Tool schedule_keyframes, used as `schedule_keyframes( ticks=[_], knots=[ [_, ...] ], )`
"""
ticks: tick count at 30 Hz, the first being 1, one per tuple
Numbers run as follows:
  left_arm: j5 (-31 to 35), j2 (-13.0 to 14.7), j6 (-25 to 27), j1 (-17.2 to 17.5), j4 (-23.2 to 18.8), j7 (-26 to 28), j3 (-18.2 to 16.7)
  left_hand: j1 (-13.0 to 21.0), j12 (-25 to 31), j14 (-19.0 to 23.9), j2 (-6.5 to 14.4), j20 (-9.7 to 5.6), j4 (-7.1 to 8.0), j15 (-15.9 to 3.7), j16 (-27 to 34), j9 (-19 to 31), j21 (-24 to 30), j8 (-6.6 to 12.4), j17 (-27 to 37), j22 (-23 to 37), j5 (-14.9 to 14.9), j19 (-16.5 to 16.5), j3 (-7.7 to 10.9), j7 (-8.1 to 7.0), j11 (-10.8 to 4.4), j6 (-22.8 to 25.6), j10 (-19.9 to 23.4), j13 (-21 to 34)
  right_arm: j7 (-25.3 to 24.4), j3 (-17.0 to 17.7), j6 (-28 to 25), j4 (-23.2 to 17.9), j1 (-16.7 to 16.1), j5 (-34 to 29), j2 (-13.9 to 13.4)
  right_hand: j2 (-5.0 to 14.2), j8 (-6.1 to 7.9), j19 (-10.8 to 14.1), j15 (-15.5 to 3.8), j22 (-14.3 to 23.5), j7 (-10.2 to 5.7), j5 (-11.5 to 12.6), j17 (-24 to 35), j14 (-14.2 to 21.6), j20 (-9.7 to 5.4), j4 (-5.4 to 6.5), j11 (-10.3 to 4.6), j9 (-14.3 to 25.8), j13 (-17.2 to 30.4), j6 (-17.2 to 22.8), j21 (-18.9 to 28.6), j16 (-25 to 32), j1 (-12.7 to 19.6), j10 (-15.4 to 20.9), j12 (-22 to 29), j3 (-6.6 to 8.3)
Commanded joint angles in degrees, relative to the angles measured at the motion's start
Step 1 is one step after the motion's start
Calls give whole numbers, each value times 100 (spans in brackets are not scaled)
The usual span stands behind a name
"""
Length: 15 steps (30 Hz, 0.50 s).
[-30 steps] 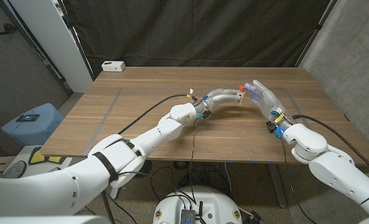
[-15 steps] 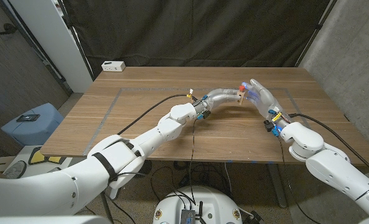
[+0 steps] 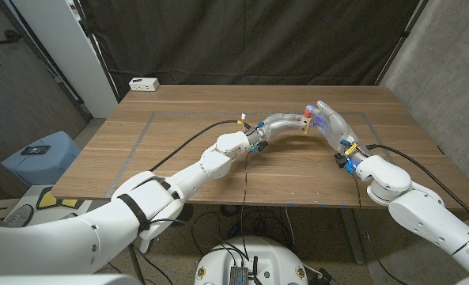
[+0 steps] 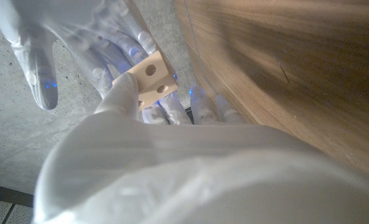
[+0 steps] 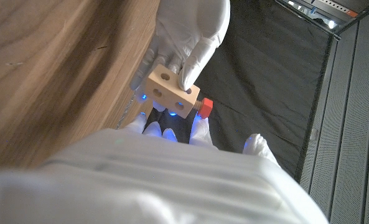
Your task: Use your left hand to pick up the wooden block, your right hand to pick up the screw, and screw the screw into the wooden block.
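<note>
The wooden table (image 3: 179, 150) is standing beneath both arms, which are meeting above its far middle. A grey tape line (image 3: 143, 131) is marking a rectangle on the tabletop, and a white box (image 3: 144, 83) is sitting at the far left corner.

The left hand (image 3: 285, 123) is reaching in from the left and is gripping the wooden block (image 3: 305, 124) between thumb and fingers, holding it clear of the tabletop. In the right wrist view, the left hand (image 5: 187, 37) is wrapping over the block (image 5: 172, 93), whose drilled holes are facing the camera.

The right hand (image 3: 329, 123) is standing just beside the block, fingers extending toward it. The red screw (image 3: 308, 112) is sitting at the block's end, its red head (image 5: 205, 107) standing a little off the block. The right fingers are not pinching the screw.
</note>
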Motion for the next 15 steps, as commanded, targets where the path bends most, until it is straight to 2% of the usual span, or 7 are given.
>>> schedule_keyframes(
  ticks=[1,15],
  knots=[
    [3,50,49,58,-139,40,4,21,33,33,57,33,33,-148,35,31,26,31,14,30,36,31,37,68,36,159,31,1,-11,9,-1,-70,-64,24,-68,32,23,-42,-35,17,-8,-7,14,-787,22,24,-38,0,12,-29,18,20,-23,-548,29,30],
    [1,86,92,99,-241,65,15,13,31,33,55,34,36,-144,34,31,26,30,14,30,37,32,38,66,27,157,25,1,-75,55,30,-128,-162,-3,-86,35,34,-29,-35,16,-15,-4,7,-782,24,19,-39,0,12,-20,28,22,-14,-535,40,49]
  ],
)
